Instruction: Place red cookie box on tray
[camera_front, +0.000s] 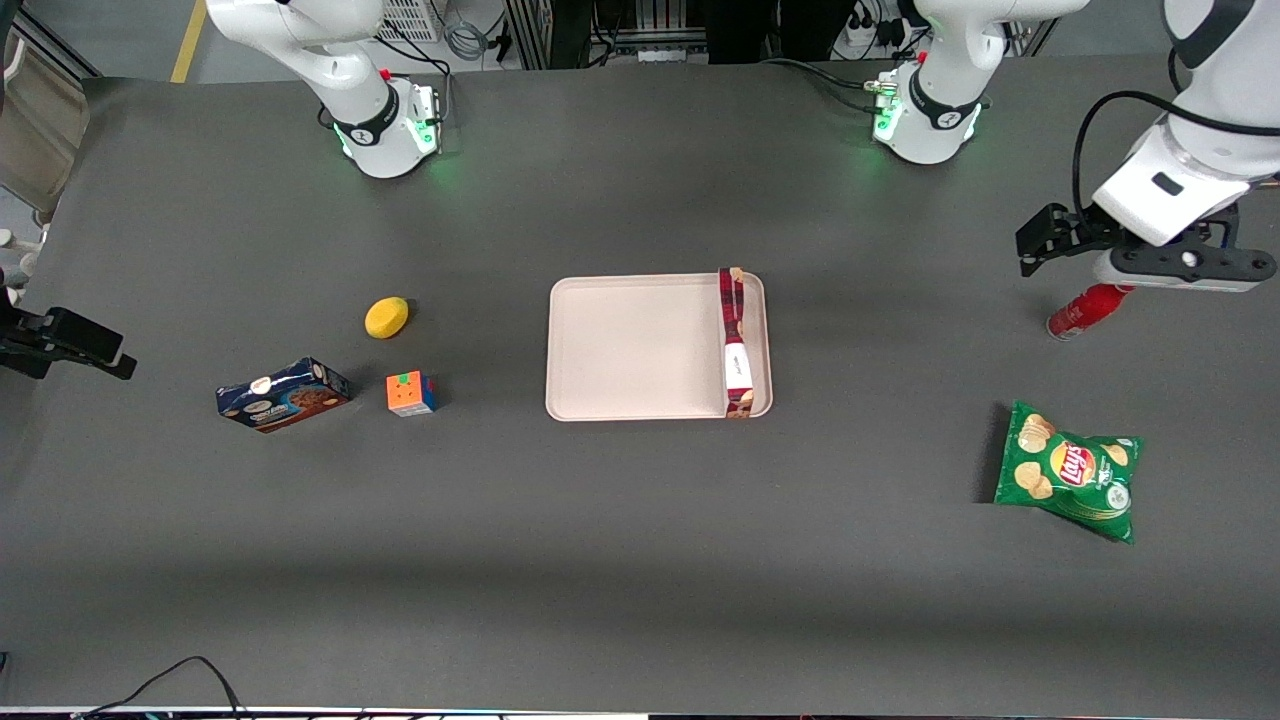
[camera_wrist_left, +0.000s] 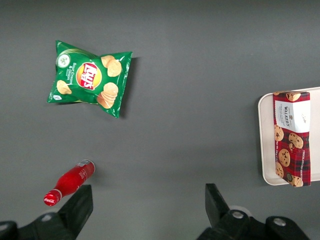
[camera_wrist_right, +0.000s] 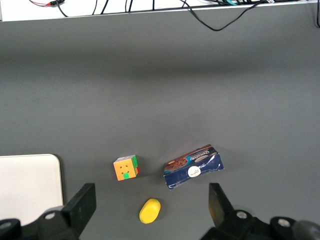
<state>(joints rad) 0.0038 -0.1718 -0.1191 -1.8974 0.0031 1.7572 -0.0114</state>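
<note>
The left wrist view shows the gripper (camera_wrist_left: 145, 210) spread empty, well apart from the red cookie box (camera_wrist_left: 291, 138) on the tray (camera_wrist_left: 263, 145).

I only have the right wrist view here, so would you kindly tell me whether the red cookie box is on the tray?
Observer: Yes, the red cookie box lies in the tray, along the edge toward the working arm's end.
Operator: Where is the gripper?
Observer: The gripper is open and empty, above the red bottle.
Operator: Anything else near it?
Observer: A green chip bag, nearer the front camera.
</note>
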